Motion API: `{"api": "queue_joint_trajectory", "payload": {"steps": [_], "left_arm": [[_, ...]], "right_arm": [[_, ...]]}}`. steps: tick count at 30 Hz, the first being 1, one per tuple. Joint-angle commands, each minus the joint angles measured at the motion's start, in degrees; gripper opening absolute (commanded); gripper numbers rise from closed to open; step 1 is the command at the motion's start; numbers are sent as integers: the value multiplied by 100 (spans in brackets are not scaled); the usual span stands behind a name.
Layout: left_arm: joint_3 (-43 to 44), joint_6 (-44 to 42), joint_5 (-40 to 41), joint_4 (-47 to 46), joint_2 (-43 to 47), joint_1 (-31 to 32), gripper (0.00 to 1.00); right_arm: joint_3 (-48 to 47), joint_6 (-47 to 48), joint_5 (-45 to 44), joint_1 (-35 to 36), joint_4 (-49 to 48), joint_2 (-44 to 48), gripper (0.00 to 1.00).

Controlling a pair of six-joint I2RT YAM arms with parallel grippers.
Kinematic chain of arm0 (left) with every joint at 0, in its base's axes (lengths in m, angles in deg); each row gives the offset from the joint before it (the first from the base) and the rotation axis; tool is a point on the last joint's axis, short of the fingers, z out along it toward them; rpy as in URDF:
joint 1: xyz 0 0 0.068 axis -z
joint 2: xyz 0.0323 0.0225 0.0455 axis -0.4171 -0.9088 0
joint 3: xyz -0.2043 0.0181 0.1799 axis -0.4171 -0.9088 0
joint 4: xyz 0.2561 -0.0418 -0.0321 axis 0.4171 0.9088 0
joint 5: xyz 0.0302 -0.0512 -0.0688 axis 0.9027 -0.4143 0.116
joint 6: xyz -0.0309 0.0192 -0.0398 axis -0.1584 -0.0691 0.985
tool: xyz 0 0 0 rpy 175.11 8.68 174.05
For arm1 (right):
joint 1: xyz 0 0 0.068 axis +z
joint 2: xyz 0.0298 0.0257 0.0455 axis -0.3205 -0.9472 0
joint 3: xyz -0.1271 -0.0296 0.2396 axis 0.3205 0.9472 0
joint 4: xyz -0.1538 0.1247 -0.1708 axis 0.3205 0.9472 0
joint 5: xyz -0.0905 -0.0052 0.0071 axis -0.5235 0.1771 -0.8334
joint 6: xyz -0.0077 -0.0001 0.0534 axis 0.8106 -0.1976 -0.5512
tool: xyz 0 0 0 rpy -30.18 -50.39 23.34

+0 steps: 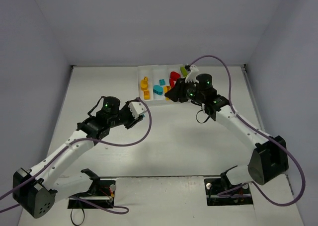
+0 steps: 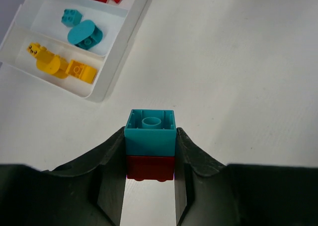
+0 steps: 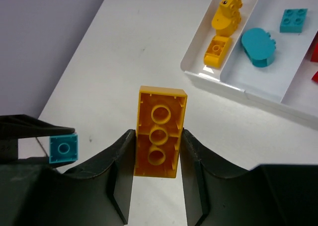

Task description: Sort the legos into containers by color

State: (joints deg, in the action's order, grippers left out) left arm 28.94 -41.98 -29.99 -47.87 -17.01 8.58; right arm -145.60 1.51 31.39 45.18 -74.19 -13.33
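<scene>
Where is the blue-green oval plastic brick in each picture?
Top external: the cyan oval plastic brick sits upper middle, in the white plastic tray.
Left wrist: the brick is upper left, in the tray.
Right wrist: the brick is upper right, in the tray.
Shared landmark: the small yellow-orange brick in the neighbouring compartment.

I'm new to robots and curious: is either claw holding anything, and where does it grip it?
Left gripper pinches a cyan-on-red brick stack by its opposite sides. Right gripper pinches a long yellow brick by its long sides, near one end.
</scene>
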Motion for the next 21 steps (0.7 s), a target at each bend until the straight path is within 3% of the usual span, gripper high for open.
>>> {"api": "queue_joint_trajectory", "payload": {"steps": [1, 10, 21], "left_arm": [[120, 485, -237, -498, -94, -378, 6], [217, 1243, 545, -798, -103, -967, 6], [243, 1401, 290, -894, -112, -1100, 6]], "right_arm": [[-690, 555, -103, 15, -122, -656, 1], [-2940, 819, -314, 59, -122, -3449, 4], [-4567, 556, -332, 296, -122, -5061, 12]]}}
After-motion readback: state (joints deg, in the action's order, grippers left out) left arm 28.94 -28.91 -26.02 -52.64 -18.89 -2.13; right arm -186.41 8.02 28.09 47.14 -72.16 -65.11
